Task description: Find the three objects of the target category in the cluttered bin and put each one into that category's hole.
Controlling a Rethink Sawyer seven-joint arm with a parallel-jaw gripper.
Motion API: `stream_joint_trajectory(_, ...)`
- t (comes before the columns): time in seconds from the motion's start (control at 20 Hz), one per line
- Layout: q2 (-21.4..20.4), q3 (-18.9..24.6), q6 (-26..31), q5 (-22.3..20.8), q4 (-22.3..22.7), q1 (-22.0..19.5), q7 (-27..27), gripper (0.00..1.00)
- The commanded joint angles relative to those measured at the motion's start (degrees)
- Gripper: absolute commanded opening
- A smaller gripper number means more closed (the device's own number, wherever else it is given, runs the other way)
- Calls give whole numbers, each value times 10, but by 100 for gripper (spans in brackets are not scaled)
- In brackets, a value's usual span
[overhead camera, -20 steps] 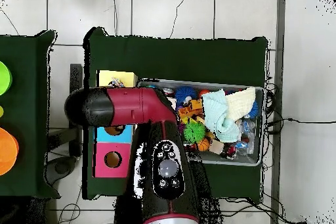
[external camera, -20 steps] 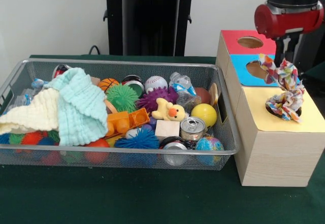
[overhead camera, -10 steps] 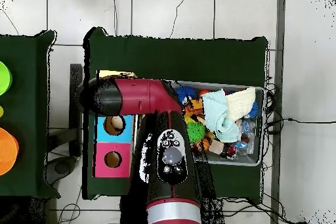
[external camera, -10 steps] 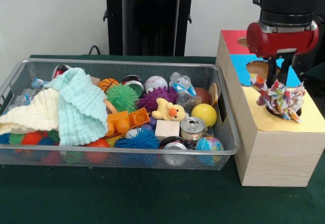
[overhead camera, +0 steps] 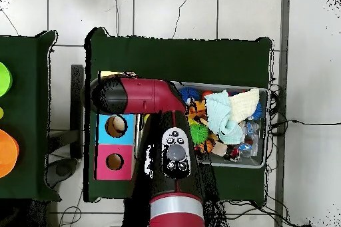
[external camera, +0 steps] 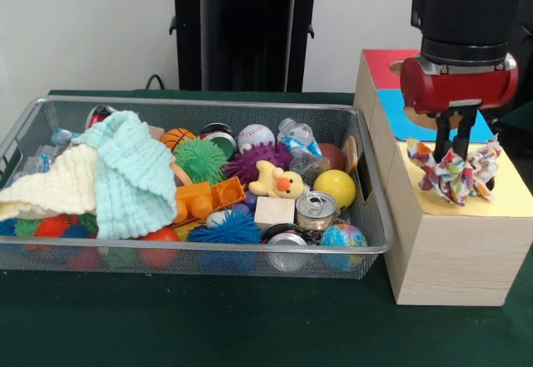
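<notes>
The red and black arm (external camera: 462, 42) hangs straight down, wrist vertical, its claw (external camera: 455, 144) pointing downward with both dark fingers (external camera: 441, 138) set a little apart, tips buried in cloth.

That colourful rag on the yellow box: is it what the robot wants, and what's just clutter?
In the job: patterned cloth, end effector, yellow-topped hole box, bin.
Lying about: rubber duck, yellow ball, tin can, globe ball.
</notes>
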Motion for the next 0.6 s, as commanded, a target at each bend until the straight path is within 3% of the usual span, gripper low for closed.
stream_joint_trajectory(0.05, -7, 7, 35, 43, 36, 11, 156, 0)
stream_joint_trajectory(0.35, -59, -10, 84, 51, 68, 17, 136, 0)
stream_joint_trajectory(0.6, -78, -25, 101, 45, 75, 14, 121, 0)
